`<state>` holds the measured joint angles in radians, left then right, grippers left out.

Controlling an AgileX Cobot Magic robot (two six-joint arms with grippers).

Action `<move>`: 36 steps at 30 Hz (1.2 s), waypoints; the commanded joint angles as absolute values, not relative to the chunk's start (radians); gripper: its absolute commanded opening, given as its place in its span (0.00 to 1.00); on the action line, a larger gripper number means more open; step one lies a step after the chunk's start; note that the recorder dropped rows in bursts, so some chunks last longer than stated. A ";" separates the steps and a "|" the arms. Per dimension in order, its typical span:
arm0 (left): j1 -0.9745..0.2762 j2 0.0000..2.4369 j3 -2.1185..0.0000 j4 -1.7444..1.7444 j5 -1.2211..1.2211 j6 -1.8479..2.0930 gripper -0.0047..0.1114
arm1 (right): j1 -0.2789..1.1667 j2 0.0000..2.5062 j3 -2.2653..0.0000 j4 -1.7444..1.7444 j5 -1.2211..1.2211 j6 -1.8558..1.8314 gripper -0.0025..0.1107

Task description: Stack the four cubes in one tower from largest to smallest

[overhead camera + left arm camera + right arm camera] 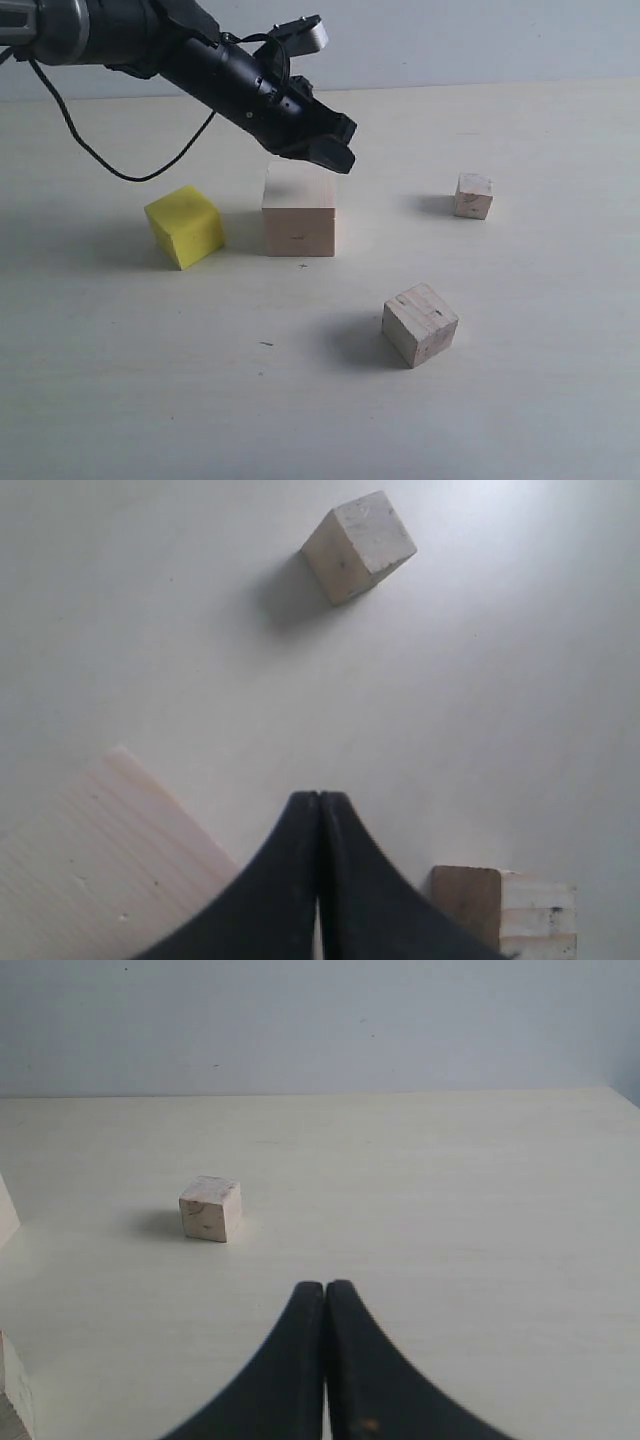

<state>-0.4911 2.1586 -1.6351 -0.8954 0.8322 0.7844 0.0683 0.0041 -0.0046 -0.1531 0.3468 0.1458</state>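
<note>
Left hand (335, 153) hangs clenched and empty over the big cube (298, 215). I see the yellow cube (185, 226) just beside it on the surface (520, 400), on my left arm's side, so that arm's nearer. 0 stacked.

Probably a lab: bare pale tabletop (120, 400), plain wall (500, 40), cabled robot arm (200, 50).
</note>
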 commanded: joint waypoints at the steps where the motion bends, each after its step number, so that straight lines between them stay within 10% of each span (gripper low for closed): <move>1: -0.489 2.128 -1.632 -0.895 0.838 0.786 0.04 | 0.071 0.000 0.000 -0.157 0.335 0.141 0.02; 23: -0.483 1.788 -1.363 0.031 0.877 0.570 0.04 | 0.071 0.000 0.000 -0.157 0.335 0.138 0.02; 32: -0.490 1.845 -1.363 0.080 0.870 0.472 0.67 | 0.071 0.000 0.000 -0.157 0.335 0.140 0.02; 36: -0.488 1.867 -1.363 0.124 0.857 0.412 0.70 | 0.071 0.000 0.000 -0.157 0.335 0.140 0.02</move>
<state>-0.4879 1.8535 -1.3695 0.1023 0.8735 0.4531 0.0683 0.0041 -0.0046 -0.1531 0.3468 0.1458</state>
